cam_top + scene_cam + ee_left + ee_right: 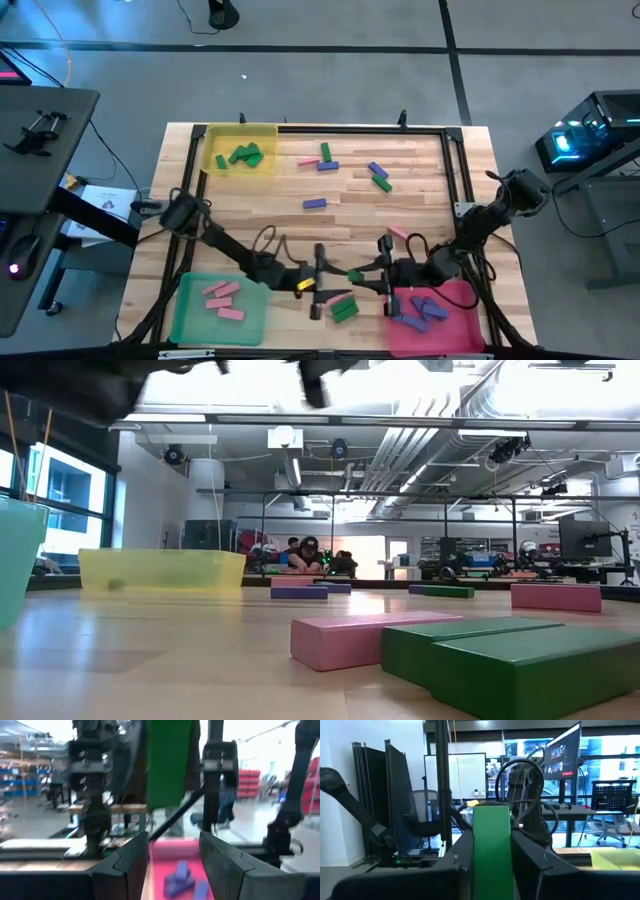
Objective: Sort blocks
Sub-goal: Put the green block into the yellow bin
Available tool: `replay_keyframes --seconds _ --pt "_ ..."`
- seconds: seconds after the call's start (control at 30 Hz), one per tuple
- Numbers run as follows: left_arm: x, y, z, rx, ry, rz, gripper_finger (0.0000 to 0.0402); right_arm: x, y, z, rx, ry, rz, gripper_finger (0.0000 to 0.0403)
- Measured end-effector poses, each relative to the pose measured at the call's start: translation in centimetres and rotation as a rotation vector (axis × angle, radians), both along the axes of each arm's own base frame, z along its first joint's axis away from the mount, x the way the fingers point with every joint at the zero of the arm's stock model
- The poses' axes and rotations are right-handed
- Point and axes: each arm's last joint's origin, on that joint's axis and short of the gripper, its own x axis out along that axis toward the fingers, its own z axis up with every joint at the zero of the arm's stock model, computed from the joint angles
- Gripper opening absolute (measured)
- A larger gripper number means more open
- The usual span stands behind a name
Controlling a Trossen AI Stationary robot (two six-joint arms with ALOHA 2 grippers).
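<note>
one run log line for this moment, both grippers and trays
right gripper: shut on green block, lifted | left gripper: open, facing it | pink tray: purple blocks

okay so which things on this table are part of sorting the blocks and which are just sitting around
Part of the job:
green block in the right gripper
left gripper, open
loose blocks
yellow tray, green tray, pink tray

Lying about:
cables
side desk
</note>
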Motion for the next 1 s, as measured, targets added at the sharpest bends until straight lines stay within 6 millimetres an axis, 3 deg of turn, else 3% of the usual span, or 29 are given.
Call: replay_keyframes --seconds 0.17,0.57,1.0 --pt "1.8 0.2 0.8 0.006 -0.022 0.024 0.0166 0.2 0.1 -0.1 -0.002 0.003 -0.003 0.0070" --pt "2.2 0.5 1.5 -0.028 -0.065 -0.029 0.0195 0.3 0.2 -0.3 -0.016 0.017 0.007 0.0070" --pt "3.0 0.5 2.3 -0.007 -0.074 -0.035 0.0141 0.6 -0.2 -0.4 -0.014 0.028 -0.007 0.0070"
